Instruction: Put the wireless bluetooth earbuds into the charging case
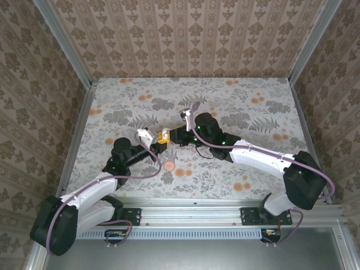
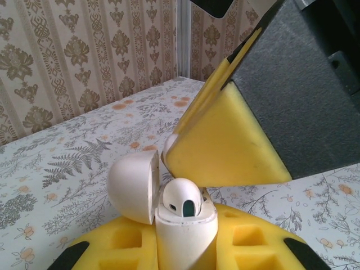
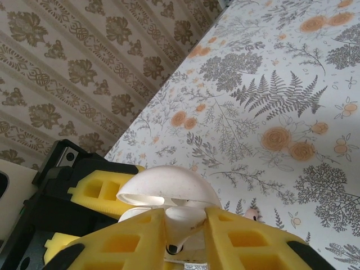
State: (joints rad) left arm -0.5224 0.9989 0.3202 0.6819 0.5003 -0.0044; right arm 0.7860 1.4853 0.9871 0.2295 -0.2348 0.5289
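Observation:
The charging case [image 2: 185, 230] is white, and my left gripper [image 2: 185, 250] is shut on its body between yellow pads. Its lid [image 2: 132, 188] is hinged open to the left. One white earbud [image 2: 181, 198] sits in the case with its rounded head sticking out. In the right wrist view, my right gripper [image 3: 184, 239] has its yellow pads against both sides of a white earbud [image 3: 183, 225] at the case's mouth, under the lid [image 3: 169, 188]. From above, both grippers meet at the case [image 1: 164, 134], left gripper [image 1: 159, 142] and right gripper [image 1: 167, 136], over the middle of the table.
A small salmon-pink disc [image 1: 169, 165] lies on the flowered cloth just in front of the grippers. Patterned walls with metal posts [image 1: 79, 118] close in the table on three sides.

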